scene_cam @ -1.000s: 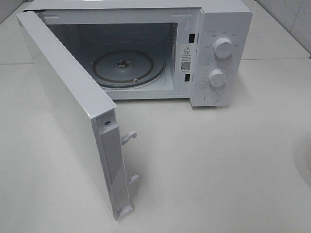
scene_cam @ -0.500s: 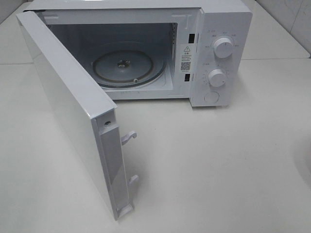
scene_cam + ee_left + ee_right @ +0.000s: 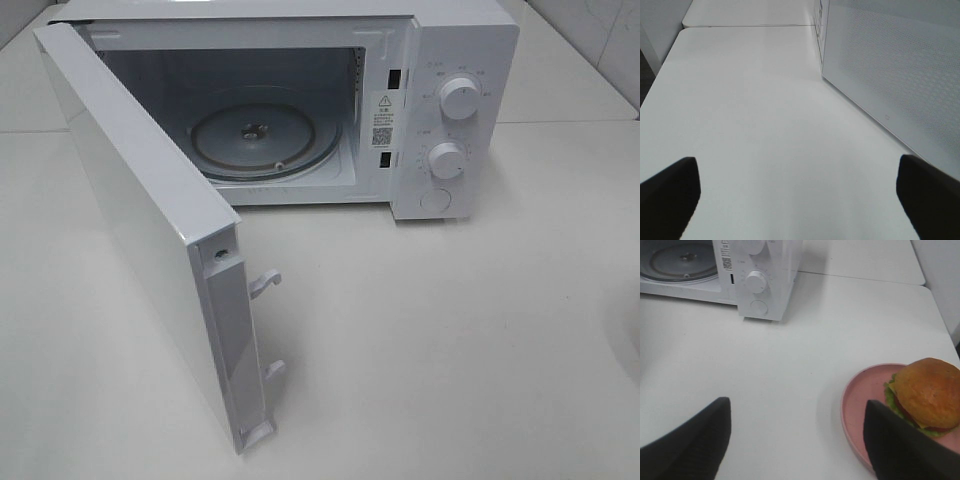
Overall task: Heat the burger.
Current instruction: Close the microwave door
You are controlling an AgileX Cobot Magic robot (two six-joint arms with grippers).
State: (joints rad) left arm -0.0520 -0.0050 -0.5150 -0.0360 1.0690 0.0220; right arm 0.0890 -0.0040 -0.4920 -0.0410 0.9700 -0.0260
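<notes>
From your high camera: a white microwave (image 3: 300, 100) stands at the back of the white table (image 3: 450, 350), its door (image 3: 150, 230) swung wide toward the front left. Inside, the glass turntable (image 3: 265, 140) sits bare. Two round dials (image 3: 459, 98) are stacked on the control panel to the right of the cavity, with a round button (image 3: 435, 201) below them. Two latch hooks (image 3: 264, 284) stick out of the door's free edge. Neither arm shows in this view, and neither does the burger.

From your left wrist camera: the left gripper (image 3: 800, 192) hangs over bare table with its fingers (image 3: 670, 192) spread as wide as they go and nothing between them. The mesh-patterned face of the open door stands close beside it.

From your right wrist camera: the right gripper (image 3: 795, 440) is also well apart at the fingers (image 3: 690, 440), holding nothing. The burger (image 3: 925, 395) sits on a pink plate (image 3: 860, 405) on the table, just beside one finger, which overlaps the plate's rim in this view; you cannot tell whether it touches. The microwave's control panel is well beyond, across open table.
</notes>
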